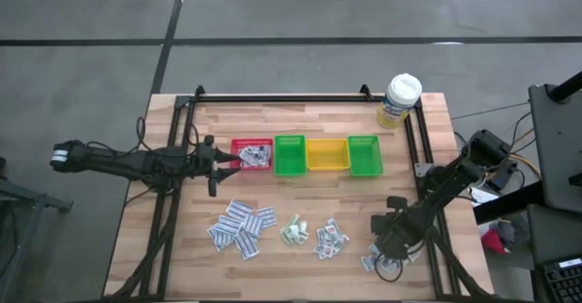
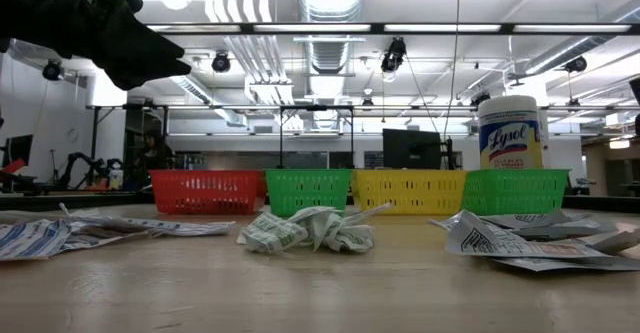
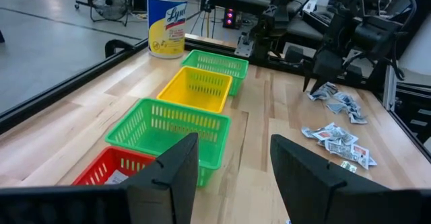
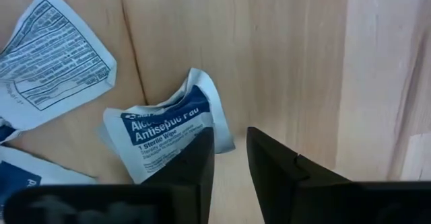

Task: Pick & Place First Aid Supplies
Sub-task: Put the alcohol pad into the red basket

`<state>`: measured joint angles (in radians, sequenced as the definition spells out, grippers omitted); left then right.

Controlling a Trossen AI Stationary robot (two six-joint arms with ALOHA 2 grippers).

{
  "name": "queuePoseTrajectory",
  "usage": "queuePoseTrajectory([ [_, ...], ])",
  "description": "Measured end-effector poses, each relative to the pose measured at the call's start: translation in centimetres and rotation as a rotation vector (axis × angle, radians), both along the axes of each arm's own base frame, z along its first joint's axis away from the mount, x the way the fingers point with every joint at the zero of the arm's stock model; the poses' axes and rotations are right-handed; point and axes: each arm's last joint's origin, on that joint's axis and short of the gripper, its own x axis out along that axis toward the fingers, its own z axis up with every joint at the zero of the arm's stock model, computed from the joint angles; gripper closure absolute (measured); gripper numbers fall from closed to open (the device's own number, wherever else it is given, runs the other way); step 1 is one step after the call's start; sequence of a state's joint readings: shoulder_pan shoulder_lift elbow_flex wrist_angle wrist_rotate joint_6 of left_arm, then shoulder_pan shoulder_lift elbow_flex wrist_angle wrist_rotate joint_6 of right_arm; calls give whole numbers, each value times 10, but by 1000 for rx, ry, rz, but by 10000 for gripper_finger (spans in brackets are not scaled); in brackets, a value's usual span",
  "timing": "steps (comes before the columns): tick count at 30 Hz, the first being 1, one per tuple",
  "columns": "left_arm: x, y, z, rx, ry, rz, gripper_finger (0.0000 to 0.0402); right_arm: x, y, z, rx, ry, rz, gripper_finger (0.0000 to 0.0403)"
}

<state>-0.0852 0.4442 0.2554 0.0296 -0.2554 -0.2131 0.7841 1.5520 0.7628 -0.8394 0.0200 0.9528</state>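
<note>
Fingers (image 4: 202,177) of the right gripper (image 4: 230,173) stand slightly apart beside a crumpled antiseptic packet (image 4: 165,133) on the bench (image 4: 283,56); left fingers (image 3: 168,173) partly open over the red bin (image 3: 108,170).

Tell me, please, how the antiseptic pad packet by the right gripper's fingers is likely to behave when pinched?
The antiseptic pad packet already looks creased and curled, so it probably flexes rather than stays stiff. It seems thin and light, so the right gripper may nudge it along the smooth wooden table before catching it.
</note>
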Motion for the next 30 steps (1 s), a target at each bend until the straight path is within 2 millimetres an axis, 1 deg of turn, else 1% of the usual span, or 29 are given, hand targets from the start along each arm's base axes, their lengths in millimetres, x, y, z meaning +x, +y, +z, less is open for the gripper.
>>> queuePoseTrajectory([
  [5, 0, 0, 0, 0, 0, 0, 223, -3, -3, 1, -27, 15, -32, 331],
  [15, 0, 0, 0, -4, -1, 1, 223, -7, -9, 17, 2, -19, -63, 337],
  [20, 0, 0, 0, -4, 0, 1, 223, -5, -6, 20, 42, -56, -11, 338],
  [30, 0, 0, 0, -4, 3, 0, 223, -11, -13, 9, 22, -34, -14, 323],
])
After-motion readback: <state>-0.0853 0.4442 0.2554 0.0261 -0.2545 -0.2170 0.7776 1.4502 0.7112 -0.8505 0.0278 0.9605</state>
